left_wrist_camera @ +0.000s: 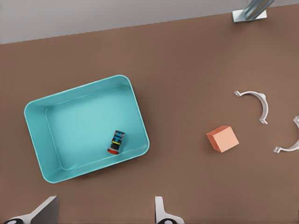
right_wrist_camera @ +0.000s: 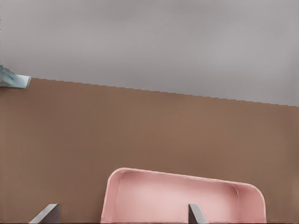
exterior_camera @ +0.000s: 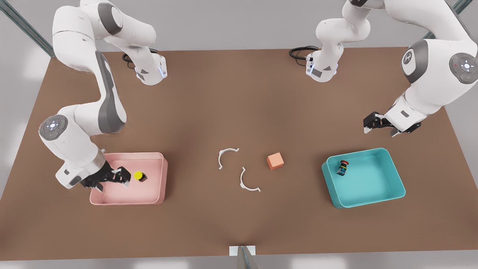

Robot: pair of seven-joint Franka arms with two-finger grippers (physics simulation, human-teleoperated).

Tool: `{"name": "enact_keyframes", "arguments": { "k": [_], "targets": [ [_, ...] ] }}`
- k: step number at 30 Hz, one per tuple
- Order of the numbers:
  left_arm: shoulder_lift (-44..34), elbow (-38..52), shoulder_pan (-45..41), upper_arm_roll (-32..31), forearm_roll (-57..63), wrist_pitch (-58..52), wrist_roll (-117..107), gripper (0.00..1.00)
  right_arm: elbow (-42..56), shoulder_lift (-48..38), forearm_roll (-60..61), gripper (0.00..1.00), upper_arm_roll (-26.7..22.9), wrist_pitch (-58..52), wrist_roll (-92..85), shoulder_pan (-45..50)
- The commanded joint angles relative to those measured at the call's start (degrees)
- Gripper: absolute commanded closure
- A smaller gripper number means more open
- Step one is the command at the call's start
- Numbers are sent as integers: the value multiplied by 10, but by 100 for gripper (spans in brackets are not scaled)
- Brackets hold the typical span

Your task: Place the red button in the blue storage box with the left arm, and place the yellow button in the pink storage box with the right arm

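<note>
Left gripper (exterior_camera: 379, 127): jaws spread wide, holding nothing, raised above the bench (exterior_camera: 239, 93) at 1 o'clock of the blue storage box (exterior_camera: 396, 175)

Right gripper (exterior_camera: 123, 177): jaws apart, empty, low over the pink storage box (exterior_camera: 157, 157), at 9 o'clock of the yellow button (exterior_camera: 140, 176)

Red button (exterior_camera: 343, 167): lies tipped on its side on the blue box floor, near the box's 9 o'clock wall; round red cap, short black body with coloured bands

Yellow button: inside the pink box, round yellow cap on black body

Progress, judged: both buttons are in their boxes; only withdrawing the arms appears left

Boxes: shallow smooth plastic trays, rounded corners, teal-blue and pale pink

Bench: matt brown, flat

Also near bench centre: orange-pink cube (exterior_camera: 275, 161); two white curved clips (exterior_camera: 227, 157)
</note>
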Motion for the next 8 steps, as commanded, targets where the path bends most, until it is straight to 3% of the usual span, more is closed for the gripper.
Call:
{"name": "enact_keyframes", "arguments": {
  "k": [1,2,4,8],
  "targets": [
    [-1,0,-1,0,-1,-4,-50,0,-10,-67,6,0,-12,-173,31,2],
    [-1,0,-1,0,-1,-4,-49,0,-81,-112,7,0,-47,-176,31,26],
    [-1,0,0,0,-1,-4,-49,0,-158,-153,9,0,-53,-179,32,27],
    [-1,0,-1,0,-1,-4,-49,0,-100,-124,21,0,-62,-193,34,42]
  ]
}}
